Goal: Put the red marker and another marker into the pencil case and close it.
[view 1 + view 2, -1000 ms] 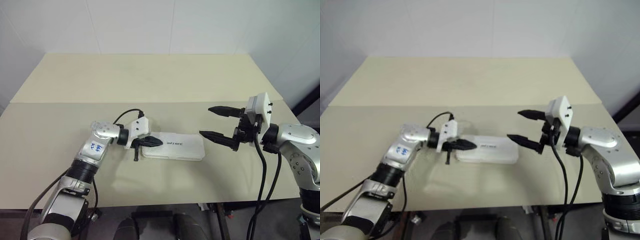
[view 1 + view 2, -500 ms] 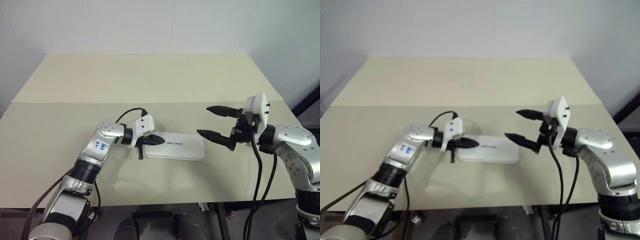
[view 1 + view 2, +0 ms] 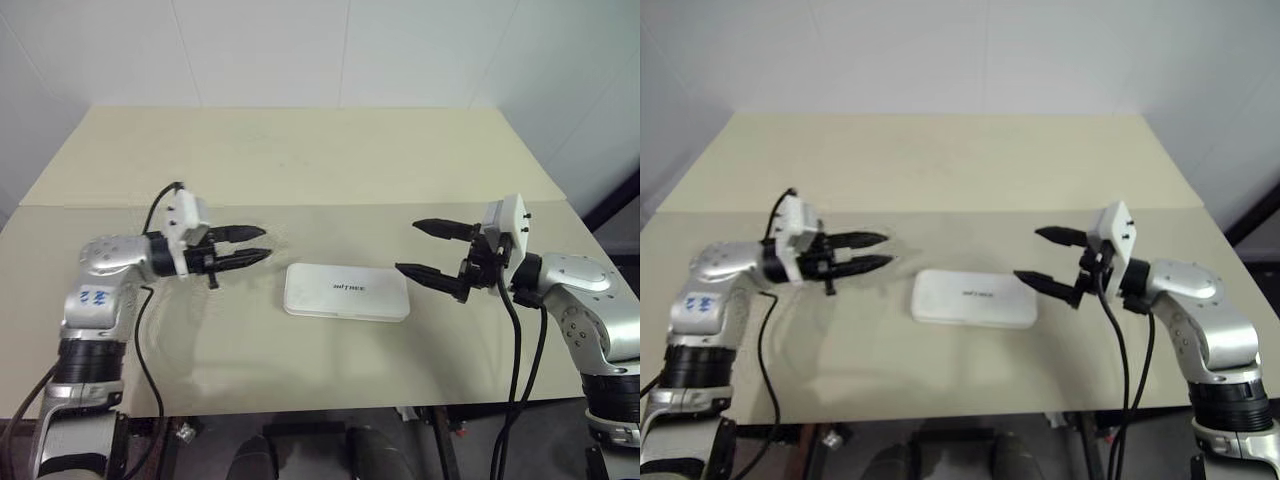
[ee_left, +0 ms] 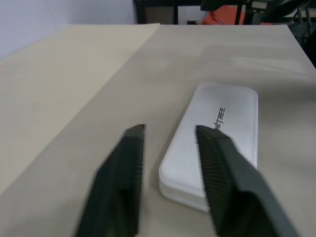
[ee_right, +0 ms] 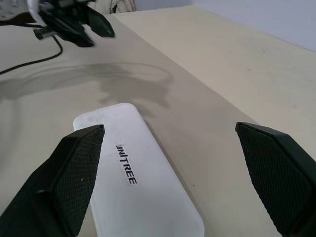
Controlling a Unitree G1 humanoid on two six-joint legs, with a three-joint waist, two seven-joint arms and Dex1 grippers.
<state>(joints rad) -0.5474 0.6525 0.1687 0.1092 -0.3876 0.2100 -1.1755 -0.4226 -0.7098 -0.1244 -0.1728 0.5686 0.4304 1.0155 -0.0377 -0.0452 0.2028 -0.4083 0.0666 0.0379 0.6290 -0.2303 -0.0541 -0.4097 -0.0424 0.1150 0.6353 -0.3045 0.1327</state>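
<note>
The white pencil case lies flat and closed on the table, logo up, midway between my two arms. The red marker and the other marker are hidden from view. My left gripper hovers level to the left of the case, clear of it, open by a narrow gap with nothing between its fingers. My right gripper stands wide open just off the case's right end and a little above it, holding nothing. The right wrist view looks along the case toward the left gripper.
The beige table has a seam running across it behind the arms, and a white wall rises past its far edge. Its front edge lies close below the case. Black cables hang from both wrists.
My left gripper has come off the left end of the case, swung left and upward, and its fingers have parted. The right gripper and the case stayed put.
</note>
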